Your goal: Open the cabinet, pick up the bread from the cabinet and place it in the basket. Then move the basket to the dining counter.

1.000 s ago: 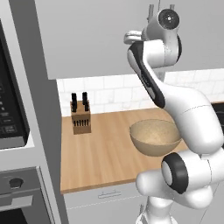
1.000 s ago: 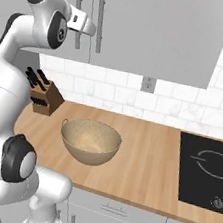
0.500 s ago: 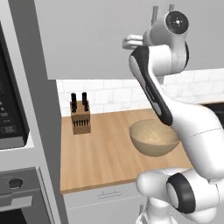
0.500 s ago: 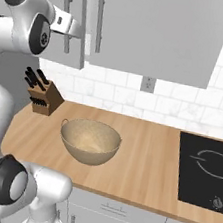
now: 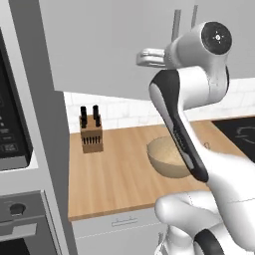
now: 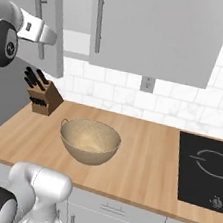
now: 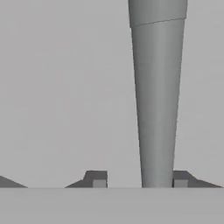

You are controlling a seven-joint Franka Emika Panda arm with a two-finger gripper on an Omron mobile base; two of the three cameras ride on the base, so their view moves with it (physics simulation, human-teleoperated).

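One door ajar: left door of the cabinet (image 6: 156, 29) now swung partly outward; half a second ago it stood less open, a second ago it looked shut.
Knife block: knife block (image 5: 91, 133) at the left of the worktop (image 5: 119, 174), against the tiles; position unchanged.
Gripper: gripper (image 7: 139, 179) at the left door's handle (image 7: 157, 100); hand view shows the bar running down between the two fingertips (image 7: 97, 178), with a gap on the left side. Jaws look partly closed around the bar; firm contact cannot be confirmed.
Arm: has swung left along with the door since the earlier frames.
Gap: interior strip (image 6: 76, 25) visible between the doors, pale and bare as far as shown.
Bread: not yet seen; presumably further inside, behind the doors.
Basket: basket (image 6: 90, 141) on the worktop below the cabinet, upright, nothing in it, not moved.
Hob: dark hob (image 6: 208, 171) at the right, well apart from the basket.
Task meaning: opening step underway, judged under halfway; door likely needs more swing before a reach inside.
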